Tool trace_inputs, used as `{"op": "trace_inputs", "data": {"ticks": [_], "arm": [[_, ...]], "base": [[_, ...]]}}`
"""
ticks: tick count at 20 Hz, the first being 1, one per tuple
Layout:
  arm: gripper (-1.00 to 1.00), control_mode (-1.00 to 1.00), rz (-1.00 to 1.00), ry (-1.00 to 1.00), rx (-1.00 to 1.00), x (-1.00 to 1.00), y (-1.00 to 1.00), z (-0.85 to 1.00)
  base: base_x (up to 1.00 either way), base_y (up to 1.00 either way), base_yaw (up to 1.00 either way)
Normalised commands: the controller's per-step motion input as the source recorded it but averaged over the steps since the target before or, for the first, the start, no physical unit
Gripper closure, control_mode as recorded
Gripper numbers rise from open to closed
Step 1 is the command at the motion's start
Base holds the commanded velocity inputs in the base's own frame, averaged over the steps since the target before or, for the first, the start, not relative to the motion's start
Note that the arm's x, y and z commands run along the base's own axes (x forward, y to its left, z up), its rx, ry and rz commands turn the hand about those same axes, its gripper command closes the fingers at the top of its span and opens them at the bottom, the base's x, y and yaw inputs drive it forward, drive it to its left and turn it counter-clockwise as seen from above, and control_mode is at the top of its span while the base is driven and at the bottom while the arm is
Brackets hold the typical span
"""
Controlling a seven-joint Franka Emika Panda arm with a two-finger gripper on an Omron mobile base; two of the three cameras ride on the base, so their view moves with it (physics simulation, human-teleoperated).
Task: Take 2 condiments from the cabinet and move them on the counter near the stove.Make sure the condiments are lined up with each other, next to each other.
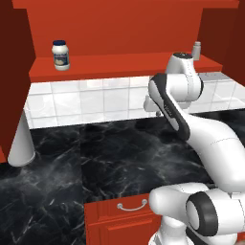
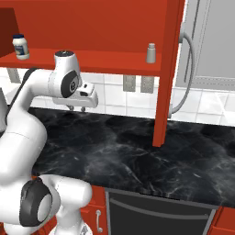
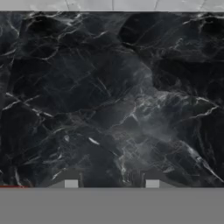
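My pincer [image 2: 76, 109] hangs above the counter [image 2: 137, 156], pointing down at the black marble, with nothing between its tips; in the hand view the two tips [image 3: 71, 183] stand well apart over bare veined stone. My hand sits below the cabinet's [image 1: 119, 28] red shelf and in front of the white tiled wall [image 1: 86, 100]. Both condiments are on that shelf, well apart from each other. The white jar [image 1: 61, 55] with the dark blue lid stands upright toward the left end of the shelf, near its front edge. The small grey-white shaker [image 2: 150, 53] stands upright toward the right end, close to the cabinet's red side panel. Neither touches my pincer. A grey cylinder stands at the far left of the counter, and a red drawer [image 1: 122, 213] with a silver handle sits below its front edge.
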Motion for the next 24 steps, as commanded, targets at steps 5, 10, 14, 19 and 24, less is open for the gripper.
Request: {"op": "trace_inputs", "data": {"ticks": [5,10,14,19,24], "arm": [[-1.00,-1.00,0.00,-0.02,-0.03,-0.15,-0.01,-0.01],[-1.00,-1.00,-0.03,-0.39,-0.02,-0.70,-0.25,-0.01],[-1.00,-1.00,-0.08,-0.48,0.00,-0.13,-0.37,0.51],[-1.00,-1.00,-0.11,-0.40,0.00,0.11,-0.31,0.79],[-1.00,-1.00,-0.12,-0.29,0.00,0.16,-0.40,0.86]], "base": [[0.00,0.00,0.00],[0.00,0.00,0.00],[0.00,0.00,0.00],[0.00,0.00,0.00],[0.00,0.00,0.00]]}}
